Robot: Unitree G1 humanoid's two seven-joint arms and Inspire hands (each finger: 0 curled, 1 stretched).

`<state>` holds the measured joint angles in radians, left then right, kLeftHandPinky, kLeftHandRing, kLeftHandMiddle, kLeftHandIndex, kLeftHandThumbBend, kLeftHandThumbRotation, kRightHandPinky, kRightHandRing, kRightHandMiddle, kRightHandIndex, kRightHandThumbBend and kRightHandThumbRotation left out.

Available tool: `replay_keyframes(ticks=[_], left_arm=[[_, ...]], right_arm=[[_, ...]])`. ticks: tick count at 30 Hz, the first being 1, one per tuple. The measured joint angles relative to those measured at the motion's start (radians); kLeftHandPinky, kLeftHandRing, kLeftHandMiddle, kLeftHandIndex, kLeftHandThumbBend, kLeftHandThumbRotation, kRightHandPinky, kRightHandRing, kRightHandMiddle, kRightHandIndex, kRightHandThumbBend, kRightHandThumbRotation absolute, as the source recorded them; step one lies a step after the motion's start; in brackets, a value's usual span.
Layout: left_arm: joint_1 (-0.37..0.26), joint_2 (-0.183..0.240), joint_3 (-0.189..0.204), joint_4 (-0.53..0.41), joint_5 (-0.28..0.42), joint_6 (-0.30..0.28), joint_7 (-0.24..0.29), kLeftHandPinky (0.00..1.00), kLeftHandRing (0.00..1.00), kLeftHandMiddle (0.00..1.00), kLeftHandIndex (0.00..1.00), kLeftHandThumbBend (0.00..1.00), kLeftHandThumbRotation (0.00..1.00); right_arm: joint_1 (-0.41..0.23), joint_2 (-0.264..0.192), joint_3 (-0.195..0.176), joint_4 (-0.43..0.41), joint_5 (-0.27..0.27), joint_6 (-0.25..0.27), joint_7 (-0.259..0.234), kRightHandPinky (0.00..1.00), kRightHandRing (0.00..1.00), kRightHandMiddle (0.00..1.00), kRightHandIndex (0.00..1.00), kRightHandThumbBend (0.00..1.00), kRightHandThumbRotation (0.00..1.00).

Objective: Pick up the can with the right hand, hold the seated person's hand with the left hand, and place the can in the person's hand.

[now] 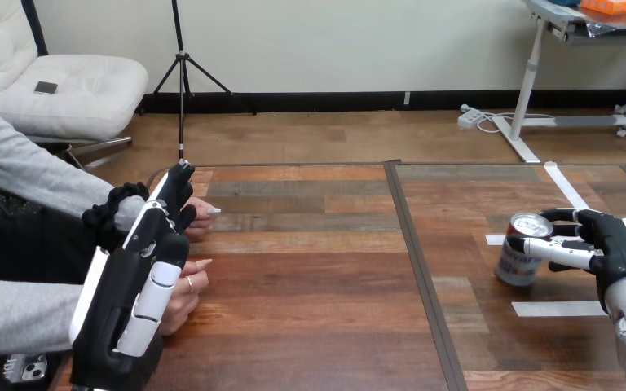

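Note:
A silver can [520, 254] with blue and red print stands on the right part of the wooden table [310, 277]. My right hand [615, 244] is at its right side, the thumb lying across the can's near side and the fingers reaching behind its rim, and the hand is closing around the can. At the left, my left hand [151, 244] stretches forward with straight fingers, open. It lies over the person's two hands: one person's hand [204, 214] peeks out beside its fingertips, the other person's hand [184, 292] rests on the table beside its palm.
White tape strips [558, 309] lie on the table around the can. A dark seam [414, 244] splits the table top into two halves. A phone [21, 366] lies at the lower left, by the person's sleeve.

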<state>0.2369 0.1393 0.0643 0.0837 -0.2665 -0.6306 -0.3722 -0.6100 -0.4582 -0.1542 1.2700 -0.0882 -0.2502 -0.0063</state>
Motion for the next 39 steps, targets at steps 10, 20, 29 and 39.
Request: replay_keyframes(ticks=[10, 20, 29, 39], left_arm=[[0.000, 0.000, 0.000, 0.000, -0.001, 0.000, 0.002, 1.00, 1.00, 1.00, 0.93, 0.65, 0.85], [0.000, -0.001, 0.001, 0.000, -0.001, 0.000, 0.011, 1.00, 1.00, 1.00, 0.92, 0.67, 0.85], [0.000, -0.001, 0.001, -0.002, -0.001, 0.002, 0.022, 1.00, 1.00, 1.00, 0.92, 0.66, 0.86], [0.000, -0.001, 0.000, -0.018, -0.003, 0.015, 0.034, 1.00, 1.00, 1.00, 0.92, 0.65, 0.87]], right_arm=[[0.000, 0.000, 0.024, 0.000, -0.028, -0.001, -0.011, 0.47, 0.55, 0.56, 0.53, 0.71, 0.00], [0.000, 0.000, 0.035, 0.000, -0.037, -0.006, -0.035, 0.42, 0.48, 0.51, 0.51, 0.69, 0.00], [0.000, 0.000, 0.036, 0.000, -0.039, -0.008, -0.041, 0.39, 0.45, 0.49, 0.50, 0.68, 0.00], [0.000, 0.000, 0.036, 0.002, -0.040, -0.015, -0.041, 0.38, 0.43, 0.48, 0.49, 0.70, 0.00]])
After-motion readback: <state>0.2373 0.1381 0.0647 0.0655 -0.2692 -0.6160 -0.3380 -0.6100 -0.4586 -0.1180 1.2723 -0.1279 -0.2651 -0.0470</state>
